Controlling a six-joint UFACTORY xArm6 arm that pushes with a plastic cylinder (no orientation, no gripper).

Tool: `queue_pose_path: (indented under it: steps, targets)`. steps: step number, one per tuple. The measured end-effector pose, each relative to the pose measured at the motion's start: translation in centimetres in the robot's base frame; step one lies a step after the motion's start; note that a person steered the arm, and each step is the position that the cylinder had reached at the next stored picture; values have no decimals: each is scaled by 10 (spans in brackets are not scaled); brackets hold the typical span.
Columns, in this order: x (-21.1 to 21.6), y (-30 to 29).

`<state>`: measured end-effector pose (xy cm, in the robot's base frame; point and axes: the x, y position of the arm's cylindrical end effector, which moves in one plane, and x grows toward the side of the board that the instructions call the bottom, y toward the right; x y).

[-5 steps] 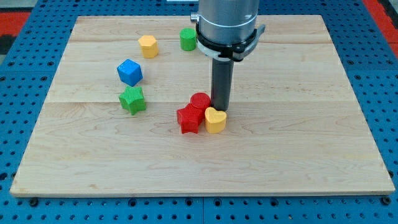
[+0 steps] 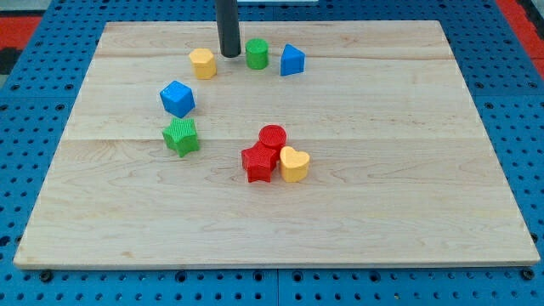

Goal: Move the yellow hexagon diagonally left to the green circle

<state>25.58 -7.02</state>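
The yellow hexagon (image 2: 202,63) sits near the view's top of the bench (image 2: 408,195), left of centre, and my tip (image 2: 229,54) stands just to its right, in the gap between it and the green circle (image 2: 257,53). This tool is a plain rod, nothing to open or close, and it grips nothing. Right of the circle sits a blue triangular block (image 2: 292,60). Lower left, a blue cube (image 2: 177,99) above a green star (image 2: 181,136). Mid-bench, a red cylinder (image 2: 273,136), red star (image 2: 257,163) and yellow heart (image 2: 294,164) huddle together, touching.
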Motion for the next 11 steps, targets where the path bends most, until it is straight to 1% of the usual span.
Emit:
queue_pose_path:
  steps: [1, 2, 3, 5, 6, 7, 9, 11]
  targets:
    - [5, -61]
    - [38, -81]
    - [49, -45]
    - [10, -82]
    - [-2, -101]
    - [-3, -108]
    - [4, -107]
    - [3, -75]
